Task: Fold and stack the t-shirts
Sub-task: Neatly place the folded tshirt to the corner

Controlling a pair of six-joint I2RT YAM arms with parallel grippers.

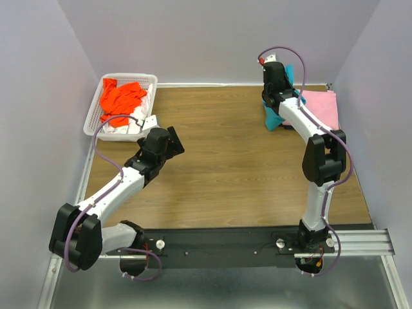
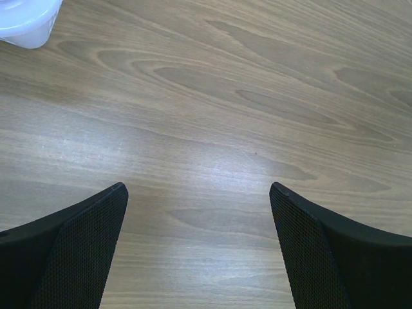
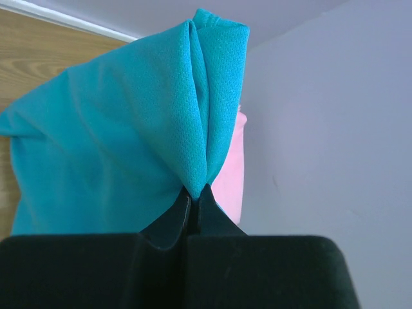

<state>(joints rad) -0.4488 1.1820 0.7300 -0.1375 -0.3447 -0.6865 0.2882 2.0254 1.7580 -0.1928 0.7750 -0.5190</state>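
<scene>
My right gripper [image 3: 195, 191] is shut on the teal t-shirt [image 3: 129, 129] and holds it lifted at the back right of the table; the shirt [image 1: 275, 117] hangs bunched below the gripper [image 1: 273, 96]. The pink t-shirt [image 1: 322, 106] lies flat by the right wall, just right of the teal one, and shows behind it in the right wrist view [image 3: 232, 167]. The orange-red t-shirt [image 1: 121, 98] lies crumpled in the white basket [image 1: 90, 119] over the white t-shirt [image 1: 122, 127]. My left gripper [image 2: 198, 193] is open and empty above bare wood, near the basket [image 1: 168, 143].
The basket's corner [image 2: 26, 22] shows at the top left of the left wrist view. Purple-grey walls close in the table on the left, back and right. A black rail [image 1: 257, 244] with both arm bases runs along the near edge.
</scene>
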